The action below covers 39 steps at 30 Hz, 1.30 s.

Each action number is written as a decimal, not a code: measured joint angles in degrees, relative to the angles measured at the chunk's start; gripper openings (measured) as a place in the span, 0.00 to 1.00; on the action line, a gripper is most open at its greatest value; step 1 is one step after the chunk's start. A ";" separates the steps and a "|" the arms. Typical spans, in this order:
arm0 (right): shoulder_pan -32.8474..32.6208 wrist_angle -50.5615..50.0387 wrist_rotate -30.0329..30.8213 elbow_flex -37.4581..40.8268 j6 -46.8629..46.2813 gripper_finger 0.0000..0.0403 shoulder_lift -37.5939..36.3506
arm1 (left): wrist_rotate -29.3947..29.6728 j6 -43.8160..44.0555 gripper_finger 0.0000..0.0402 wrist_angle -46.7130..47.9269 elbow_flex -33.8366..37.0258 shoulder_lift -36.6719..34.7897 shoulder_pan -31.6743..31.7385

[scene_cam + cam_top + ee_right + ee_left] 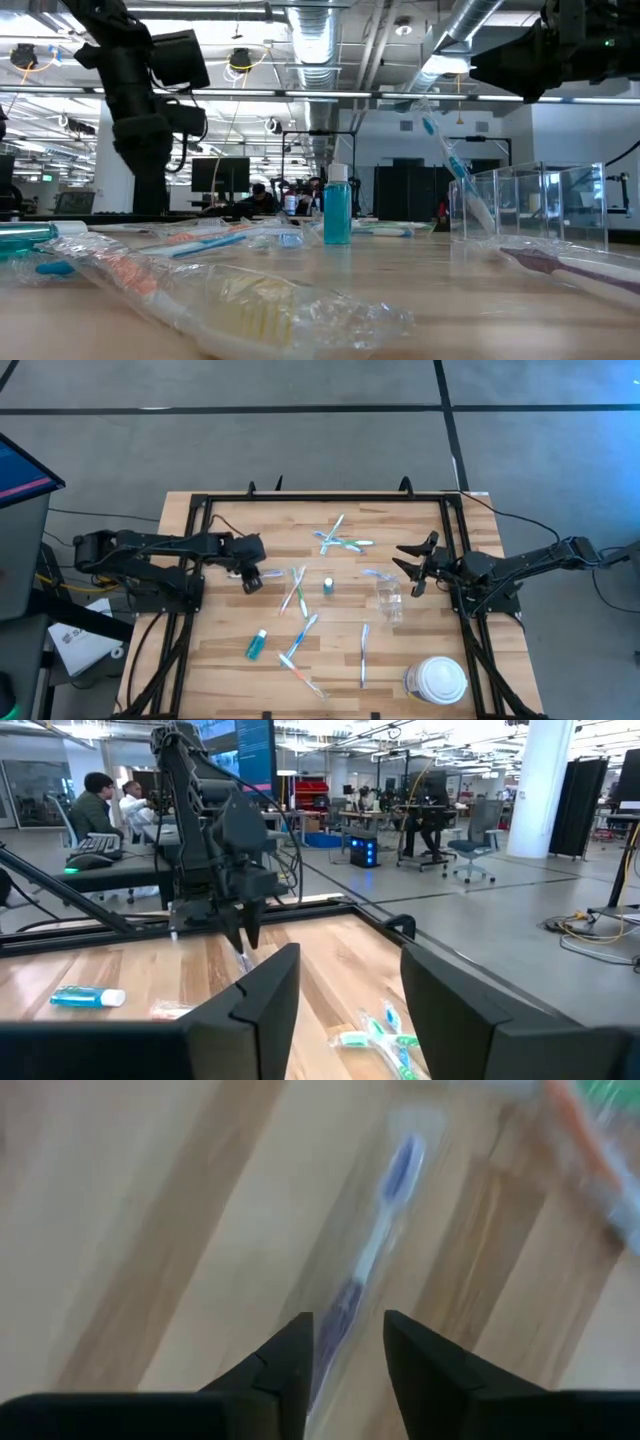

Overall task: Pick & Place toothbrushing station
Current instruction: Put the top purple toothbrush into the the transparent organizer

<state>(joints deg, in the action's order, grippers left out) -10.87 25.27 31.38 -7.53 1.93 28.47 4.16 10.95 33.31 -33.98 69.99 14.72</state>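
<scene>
1. High view, far left: the left gripper (251, 580) hangs low over the wooden table (220, 660), just left of a wrapped toothbrush pair (293, 592). In the left wrist view its fingers (290, 1365) stand partly apart, straddling the handle end of a blue-headed toothbrush (375, 1250) lying on the boards. Whether the pads touch it yet, I cannot tell; nothing looks lifted.

2. To grip well, I judge the fingers should settle on either side of the handle, low enough to catch the thin shaft against the wood, and close across its width, not along it. The plastic wrapper may slip, so a squeeze near the thicker handle seems safer than near the bristles.

3. Below that, a teal tube (257, 646) lies flat near the front-left, with more toothbrushes (299, 650) beside it.

4. Centre: a small teal bottle (328, 585) stands upright; a crossed cluster of brushes (338, 541) lies beyond it.

5. Right of centre: the clear plastic cup (389, 600) stands with one toothbrush leaning in it, which the low view shows as well. That is likely where the picked brush belongs.

6. Front-right: a large white lidded container (438, 680) sits apart, not part of the set.

7. Far right: the right gripper (417, 565) waits raised beside the cup, fingers partly apart and empty.
</scene>
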 joint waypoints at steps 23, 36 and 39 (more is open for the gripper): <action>0.00 -0.02 -0.04 0.00 -0.45 0.41 0.00 | 0.01 -0.26 0.48 2.89 0.00 8.14 1.70; 0.00 -0.05 -0.07 0.00 -0.46 0.40 0.01 | -1.17 -0.64 0.48 3.20 0.00 8.84 1.72; 0.00 -0.28 -0.07 0.00 -0.46 0.40 0.02 | -2.90 -0.64 0.48 3.22 0.00 8.84 1.56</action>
<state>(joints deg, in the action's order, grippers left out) -10.87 24.99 31.31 -7.53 1.48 28.49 1.25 10.31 36.53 -33.98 78.83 16.28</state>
